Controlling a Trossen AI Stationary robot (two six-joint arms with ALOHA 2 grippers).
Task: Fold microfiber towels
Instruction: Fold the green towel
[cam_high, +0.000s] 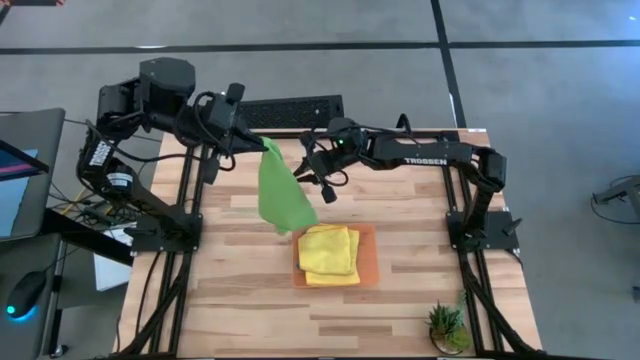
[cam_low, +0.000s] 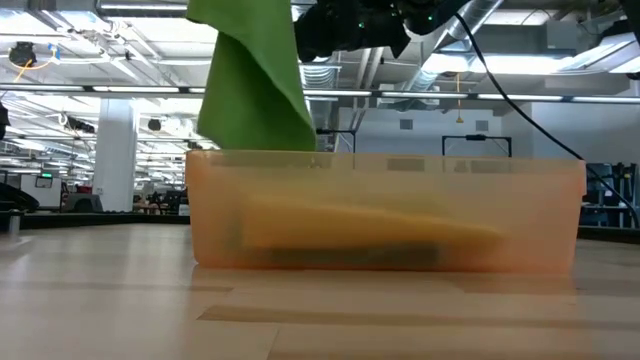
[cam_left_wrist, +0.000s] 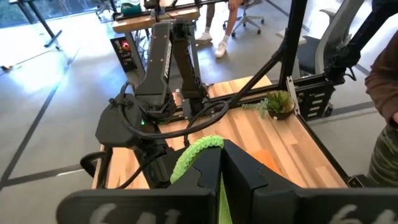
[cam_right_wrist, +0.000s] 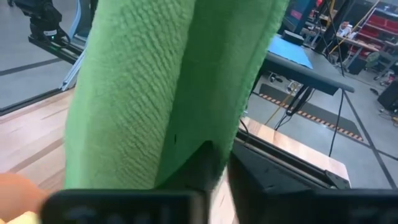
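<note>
The left end effector (cam_high: 262, 146) pinches the hanging fuzzy lime green towel (cam_high: 281, 192) by its top corner; the right end effector (cam_high: 318, 185) is closing on its side edge (bare wooden desk (cam_high: 240, 290) all around).

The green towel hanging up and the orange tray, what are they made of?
The green towel looks like soft microfiber cloth: its surface shows fuzzy little loops, and it droops limp in folds from the left pincer. The orange tray looks like hard plastic, smooth and slightly see-through, since the yellow towels show dimly through its wall in the low view.
</note>
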